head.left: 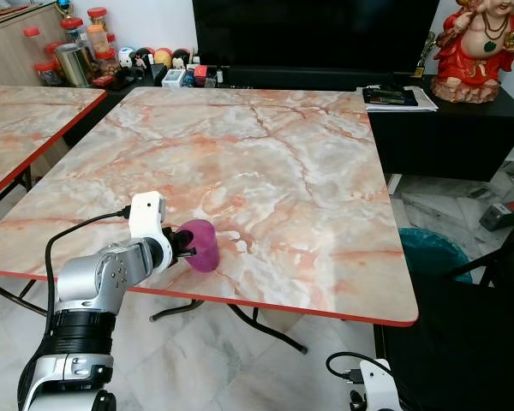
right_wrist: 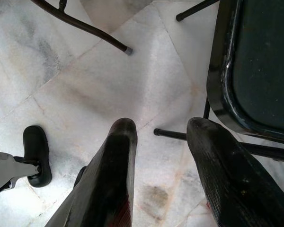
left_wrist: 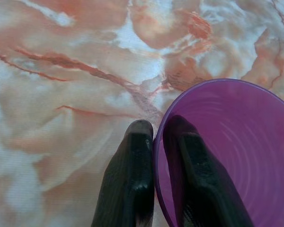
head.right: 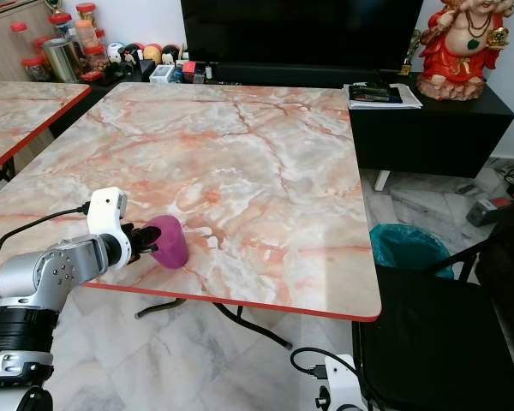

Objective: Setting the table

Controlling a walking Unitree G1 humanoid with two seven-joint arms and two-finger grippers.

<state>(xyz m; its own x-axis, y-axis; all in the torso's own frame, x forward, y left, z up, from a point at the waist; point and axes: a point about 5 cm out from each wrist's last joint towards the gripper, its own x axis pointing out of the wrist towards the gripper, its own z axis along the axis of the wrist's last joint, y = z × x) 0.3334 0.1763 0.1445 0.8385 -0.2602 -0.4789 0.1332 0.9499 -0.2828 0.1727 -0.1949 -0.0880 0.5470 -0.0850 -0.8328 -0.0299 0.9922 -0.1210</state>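
**One purple cup at the worktop's near edge**

A single purple cup point(head.left: 200, 245) sits near the front edge of the marble-patterned worktop point(head.left: 265, 163), about midway along it. The left gripper point(head.left: 185, 247) pinches the cup's rim: in the left wrist view one black finger point(left_wrist: 130, 184) presses outside the wall, the other inside the cup. The right gripper point(right_wrist: 161, 142) hangs low over the tiled floor point(right_wrist: 85, 85), its two fingers spread apart with nothing between them, beside a black chair point(right_wrist: 255, 66). A second marble table point(head.left: 26, 120) stands to the left. Behind are a black television point(head.left: 313, 34), one red figurine point(head.left: 480, 47) and a teal bin point(head.left: 433, 253).
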